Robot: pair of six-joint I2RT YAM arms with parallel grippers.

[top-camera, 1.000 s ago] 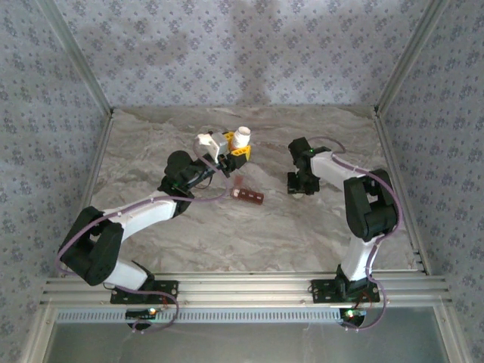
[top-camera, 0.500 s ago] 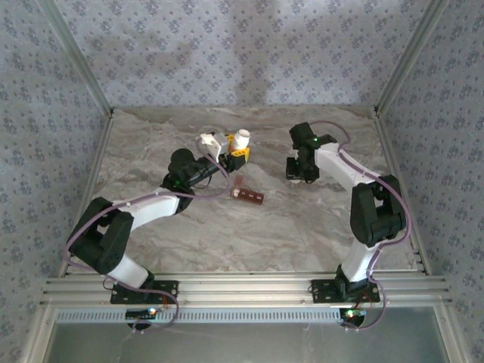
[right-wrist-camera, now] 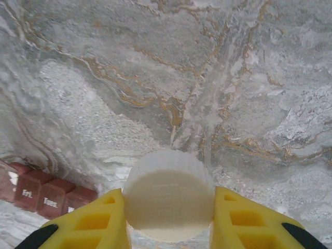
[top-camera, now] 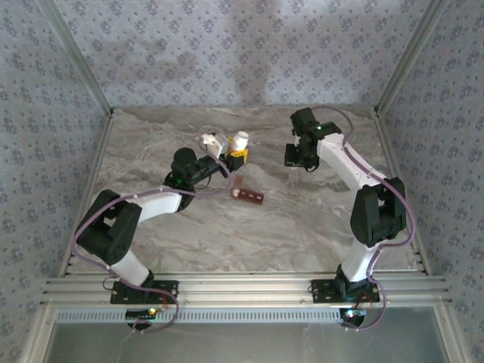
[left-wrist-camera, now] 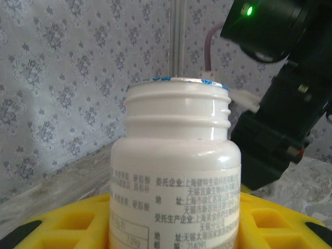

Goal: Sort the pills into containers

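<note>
We see our left claw point(top-camera: 236, 154) clenched on an uncapped white bottle point(left-wrist-camera: 176, 171) at upper centre of the overhead frame, right claw point(right-wrist-camera: 168, 223) grasping a round white cap point(right-wrist-camera: 168, 194) over the marbled surface point(top-camera: 302, 219), dark red containers point(top-camera: 247, 196) lying at frame centre, apart from both claws.

L arm point(top-camera: 144, 204) runs from lower left up toward frame centre, elbow bent; L claw point(top-camera: 237, 153) clamped on a white bottle point(left-wrist-camera: 176, 171), yellow fingers point(left-wrist-camera: 67, 228) either side; R arm point(top-camera: 355, 170) stretched up to upper right of centre, wrist tipped down; R claw point(top-camera: 297, 161) pinching a white cap point(right-wrist-camera: 168, 194).
</note>
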